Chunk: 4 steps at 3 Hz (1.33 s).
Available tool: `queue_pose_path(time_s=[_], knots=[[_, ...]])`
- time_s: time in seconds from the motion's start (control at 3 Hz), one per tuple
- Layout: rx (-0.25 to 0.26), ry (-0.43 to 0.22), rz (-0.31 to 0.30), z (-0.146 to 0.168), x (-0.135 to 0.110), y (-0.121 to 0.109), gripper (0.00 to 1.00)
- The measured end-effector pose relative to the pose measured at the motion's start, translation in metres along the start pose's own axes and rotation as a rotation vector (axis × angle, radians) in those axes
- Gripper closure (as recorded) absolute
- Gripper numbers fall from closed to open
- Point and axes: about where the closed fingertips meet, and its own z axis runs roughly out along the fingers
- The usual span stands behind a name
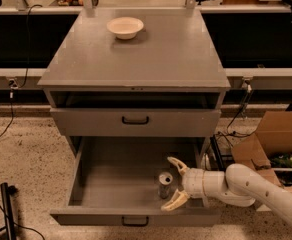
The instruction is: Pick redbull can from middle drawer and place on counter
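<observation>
The redbull can [165, 185], slim and silvery with a shiny lid, stands upright on the floor of the open middle drawer [121, 176], right of centre near the front. My gripper [169, 183] reaches in from the right, inside the drawer. Its cream fingers [176, 164] are spread open on either side of the can, one behind it and one in front, and are not closed on it. The counter [151, 54] is the flat grey top of the cabinet above.
A cream bowl [125, 27] sits at the back left of the counter. A closed drawer front with a black handle [135, 120] is above the open drawer. A cardboard box [273, 141] stands on the floor at the right. A dark stand [7, 209] is at the lower left.
</observation>
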Motion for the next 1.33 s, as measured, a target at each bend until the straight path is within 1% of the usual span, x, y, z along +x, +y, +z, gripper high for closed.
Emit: queue_pose_path(time_s=[0.33, 0.67, 1.0, 1.33], knots=[[0.023, -0.016, 0.095, 0.006, 0.012, -0.007, 0.03], [0.025, -0.032, 0.103, 0.012, 0.019, -0.014, 0.10], [0.025, -0.033, 0.094, 0.018, 0.031, -0.018, 0.27], [0.025, -0.068, 0.096, 0.022, 0.042, -0.022, 0.58]])
